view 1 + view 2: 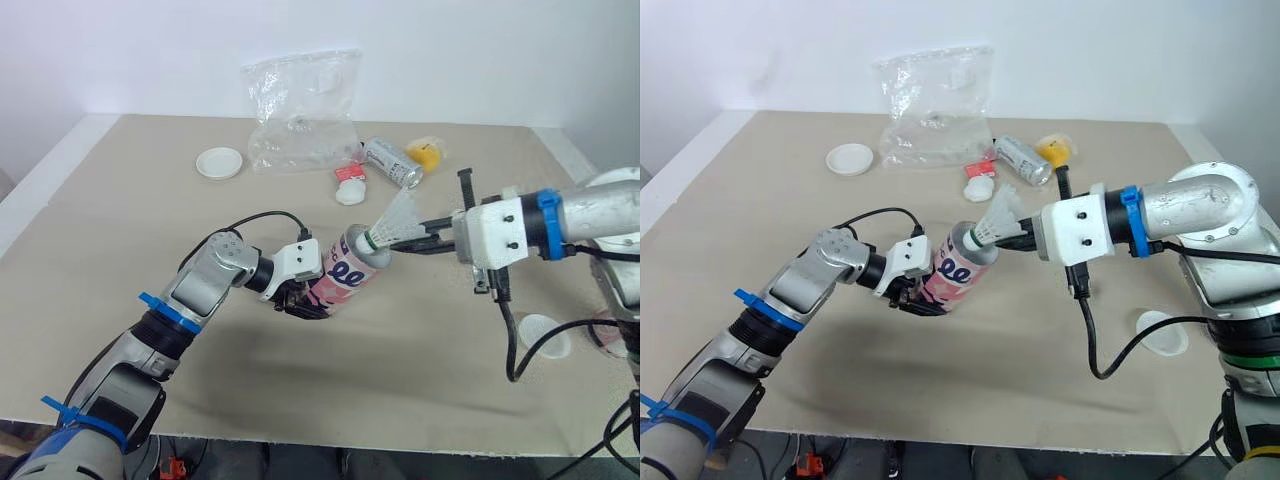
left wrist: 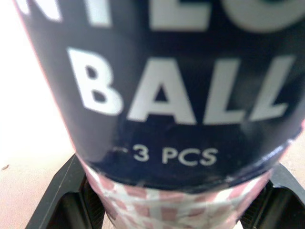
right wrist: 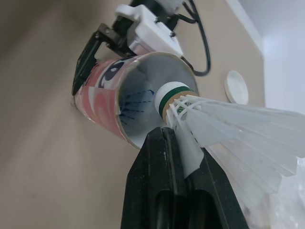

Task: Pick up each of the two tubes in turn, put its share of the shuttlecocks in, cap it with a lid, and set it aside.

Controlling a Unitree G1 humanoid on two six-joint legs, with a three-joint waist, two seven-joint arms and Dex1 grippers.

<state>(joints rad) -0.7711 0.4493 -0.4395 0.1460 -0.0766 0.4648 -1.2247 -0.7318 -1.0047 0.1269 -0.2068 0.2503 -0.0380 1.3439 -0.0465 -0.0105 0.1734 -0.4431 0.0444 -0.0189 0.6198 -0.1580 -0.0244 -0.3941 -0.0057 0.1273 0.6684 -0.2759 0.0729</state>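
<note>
- Head views: the left gripper (image 1: 300,293) is clamped on the base end of the pink tube (image 1: 350,268), holding it tilted above the middle of the worktop (image 1: 130,230), with its mouth towards the right edge.
- The right gripper (image 1: 408,238) is closed on a shuttlecock (image 1: 390,222), whose cork is at the tube's mouth. If the two arms drift out of line, the cork could catch the rim and the feathers could crush or splay.
- The second tube (image 1: 392,162) lies on its side near the far edge, beside a plastic bag (image 1: 300,110). One lid (image 1: 219,162) sits towards the far left corner and another lid (image 1: 545,336) near the right edge. A wide swing of the right arm could knock that nearer lid off the worktop.
- Left wrist view: the tube sits between the black fingers (image 2: 62,202), gripped low on its body. My guess is that a hard push from the shuttlecock could lever it round or slide it out of this hold.
- Right wrist view: the cork is at the right side of the opening, close to the rim, and the fingertips (image 3: 159,157) pinch it just behind the cork band. Letting go too early would probably drop the shuttlecock outside the tube.
</note>
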